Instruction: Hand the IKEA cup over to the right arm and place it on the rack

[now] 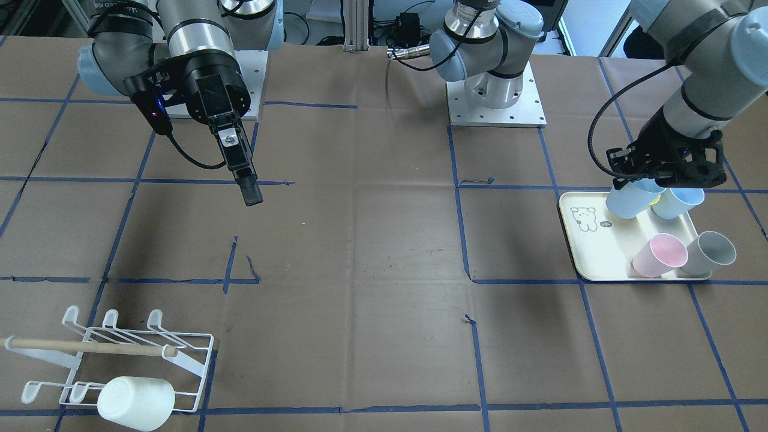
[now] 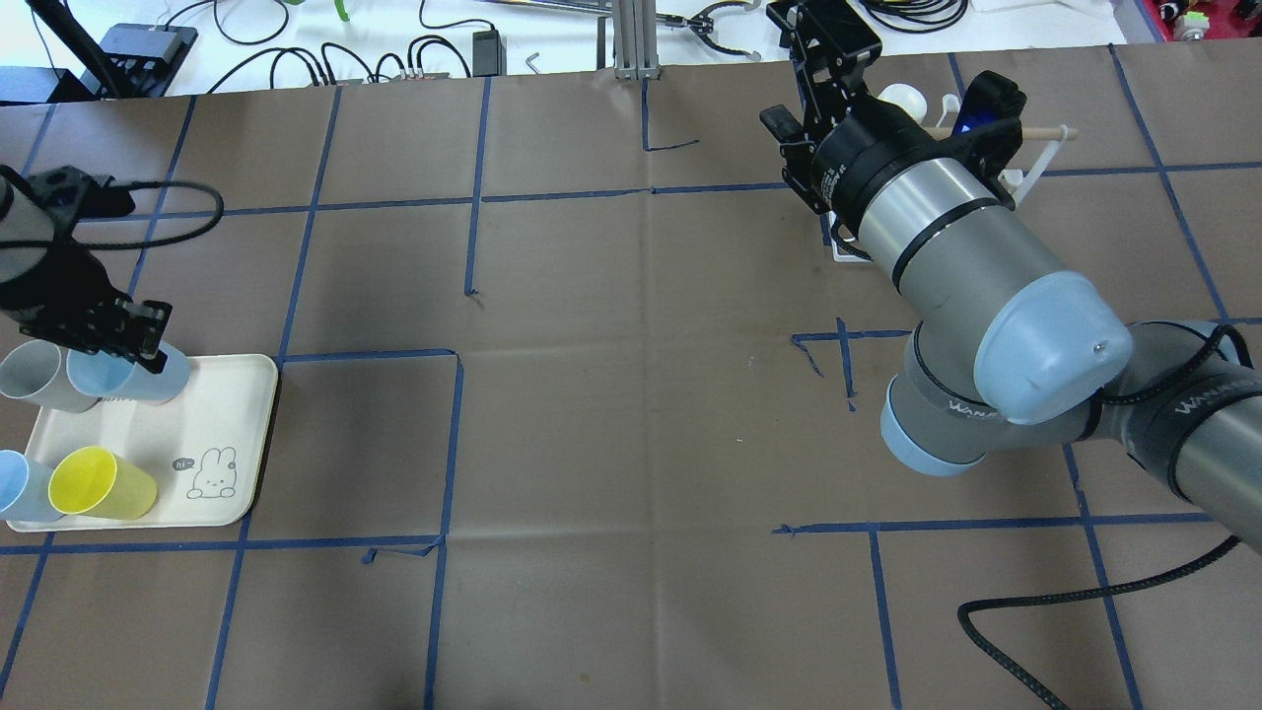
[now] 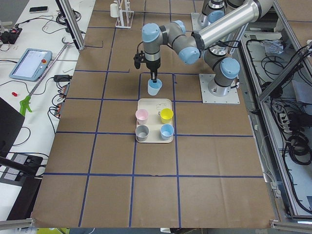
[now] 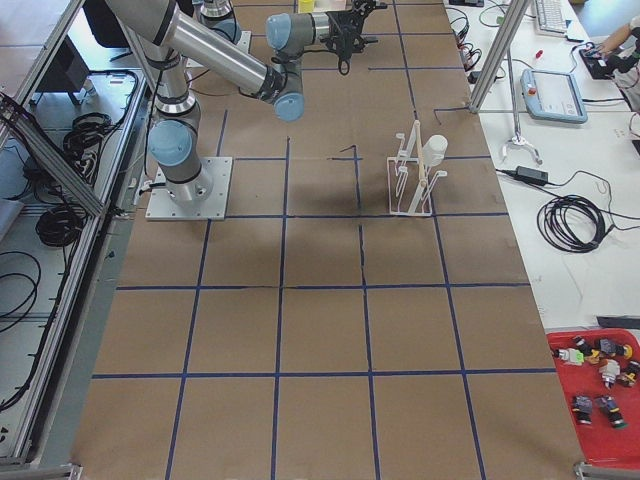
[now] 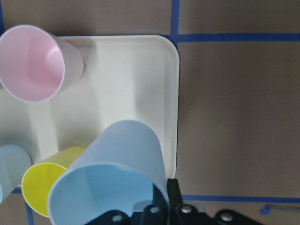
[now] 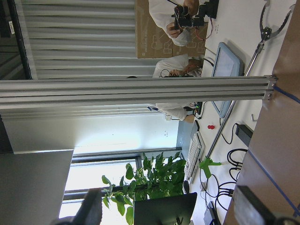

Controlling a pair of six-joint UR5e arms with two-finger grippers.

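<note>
My left gripper (image 1: 645, 180) is shut on the rim of a light blue cup (image 1: 624, 201) and holds it tilted, a little above the corner of the cream tray (image 1: 594, 252). The left wrist view shows the cup (image 5: 119, 173) pinched at its rim over that tray corner (image 5: 171, 93). My right gripper (image 1: 251, 192), with long straight fingers, hangs open and empty over bare table, far from the cup. Its fingers (image 6: 91, 208) stand wide apart in the right wrist view. The white wire rack (image 1: 120, 354) stands at the table's near corner, with a white cup (image 1: 137, 402) upside down on it.
On the tray stand a pink cup (image 1: 660, 255), a grey cup (image 1: 714, 252), another light blue cup (image 1: 678, 203) and a yellow cup (image 2: 99, 483). In the overhead view the right arm (image 2: 946, 227) covers most of the rack (image 2: 1030, 168). Brown paper with blue tape lines covers the table.
</note>
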